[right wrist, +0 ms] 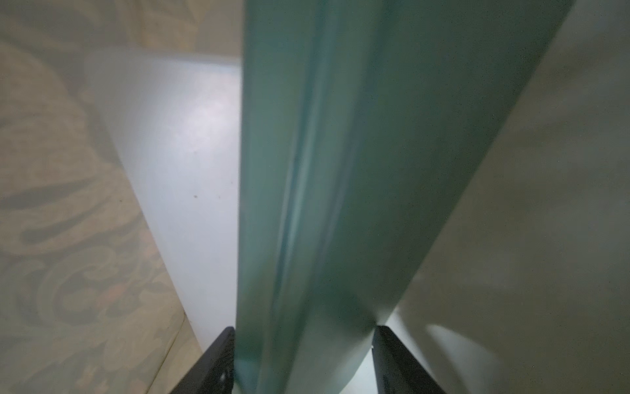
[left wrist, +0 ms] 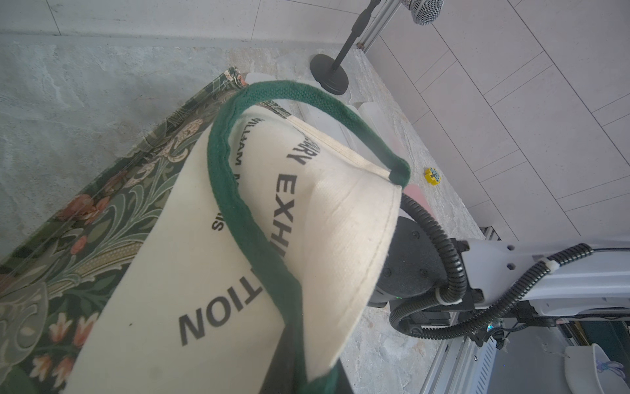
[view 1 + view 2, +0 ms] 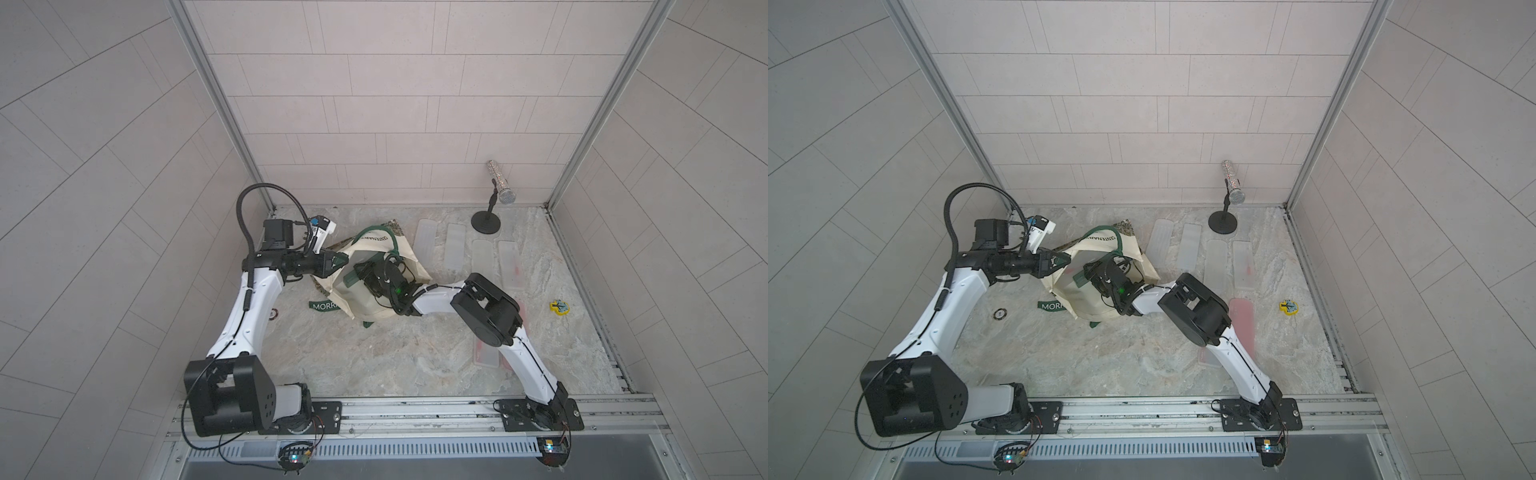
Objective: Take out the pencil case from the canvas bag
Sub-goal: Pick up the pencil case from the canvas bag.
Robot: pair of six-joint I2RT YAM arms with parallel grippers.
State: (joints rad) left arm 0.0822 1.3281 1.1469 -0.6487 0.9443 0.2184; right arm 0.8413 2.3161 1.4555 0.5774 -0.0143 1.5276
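Pencil case (image 1: 324, 204), frosted green, is pinched between the right tool's (image 1: 303, 328) black fingers, inside the canvas bag (image 3: 357, 305). Left tool (image 3: 340, 262) is pressed together on the bag's green strap (image 2: 238, 218). The bag lies on a marbled surface (image 3: 374, 361), with clear flat cases (image 3: 455, 247) beside it and a microphone (image 3: 500, 187) near the back corner. Pale tiled walls (image 3: 395, 104) enclose three sides.

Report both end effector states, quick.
Left end effector: closed on the canvas bag.
Right end effector: closed on the pencil case.
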